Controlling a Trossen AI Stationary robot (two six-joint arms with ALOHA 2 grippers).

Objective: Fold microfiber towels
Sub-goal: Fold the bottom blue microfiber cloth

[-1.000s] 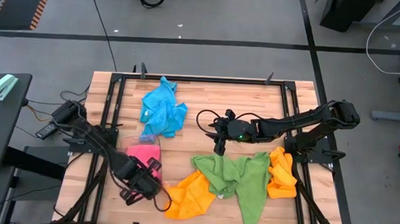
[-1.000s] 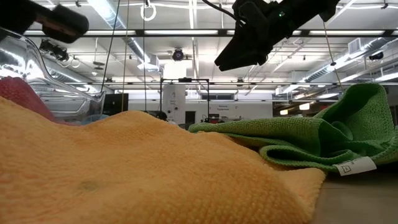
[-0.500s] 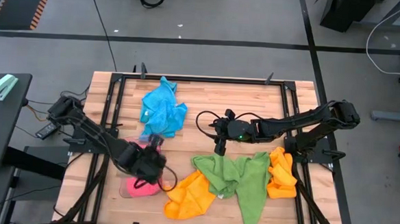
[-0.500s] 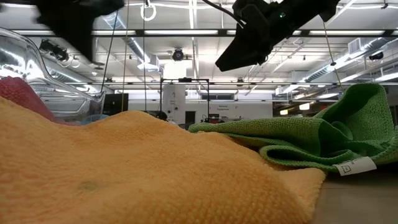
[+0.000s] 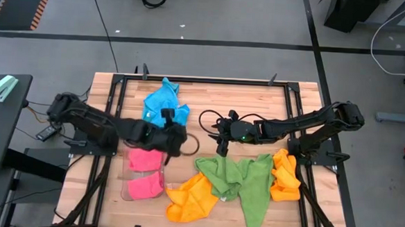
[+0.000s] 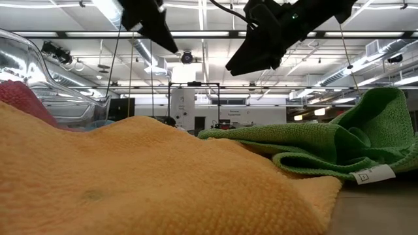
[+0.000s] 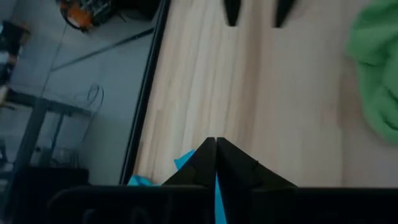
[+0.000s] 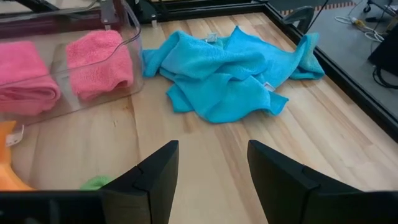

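High view: at the bench's (image 5: 210,93) near edge lies an orange towel (image 5: 192,196), touching a green towel (image 5: 244,182) that spreads toward the near right. A second orange towel (image 5: 284,175) sits bunched against the right edge. Near the left edge a clear tray (image 5: 130,193) holds two folded pink towels (image 5: 144,173). The left gripper (image 5: 177,141) hangs above mid-bench just beyond the tray, fingers pressed together and holding nothing. The right gripper (image 5: 222,148) hovers over bare wood near the centre, fingers (image 8: 155,171) spread and empty. Toward the far edge a blue towel (image 5: 162,111) lies crumpled; the left arm seems to overlap its near corner, though the arm hides that part.
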